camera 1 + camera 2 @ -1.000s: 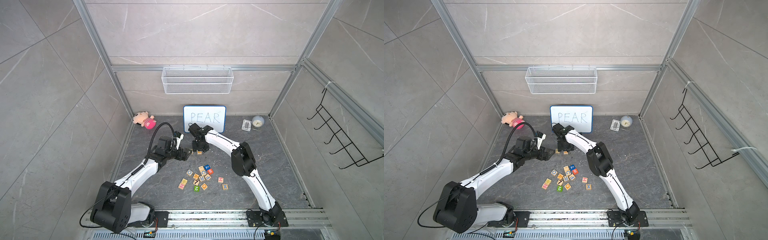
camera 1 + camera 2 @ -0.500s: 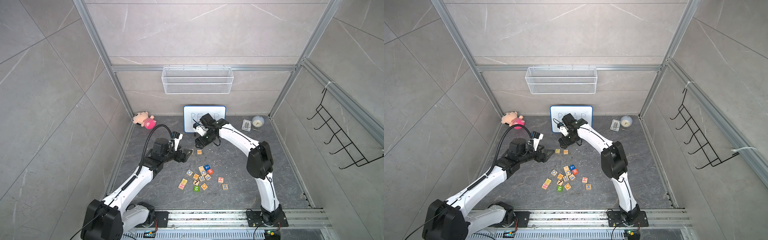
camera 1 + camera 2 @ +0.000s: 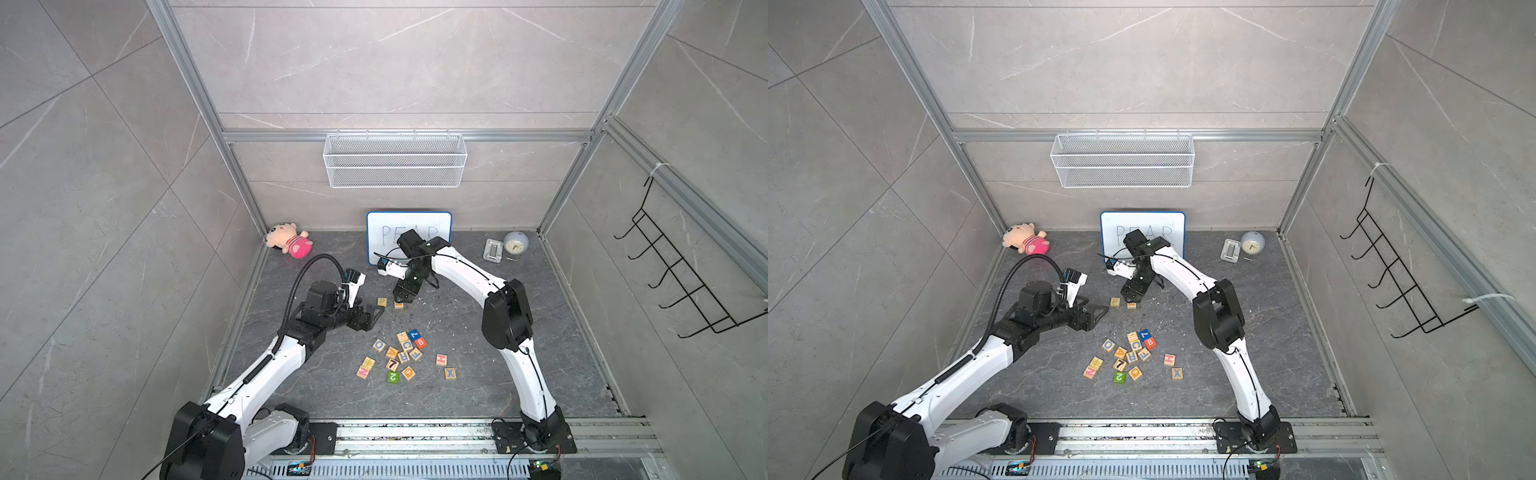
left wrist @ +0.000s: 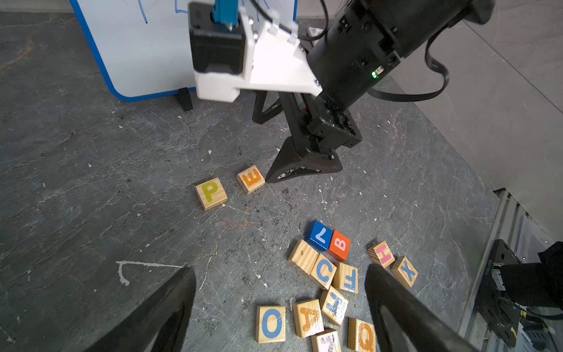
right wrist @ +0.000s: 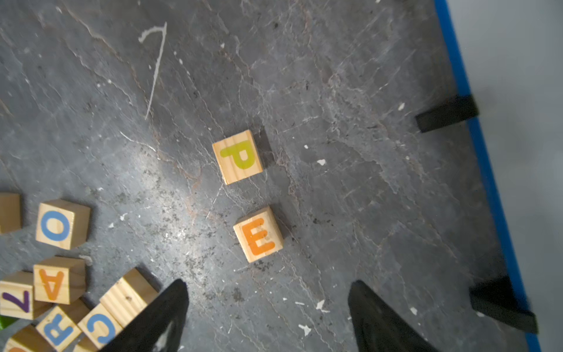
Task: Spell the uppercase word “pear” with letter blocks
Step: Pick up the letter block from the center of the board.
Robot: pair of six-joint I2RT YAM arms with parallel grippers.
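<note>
P block: pale bare wood, visible grain, matt; flat yellow painted letter.
E block: same pale wood; orange paint.
7 block: painted blue all over, slight sheen.
Floor: dark stone-look slab, matt, rough, scratched, white-flecked.
Whiteboard: smooth white face, blue plastic frame.
Basket: white wire mesh.
Plush toy: soft cloth.
</note>
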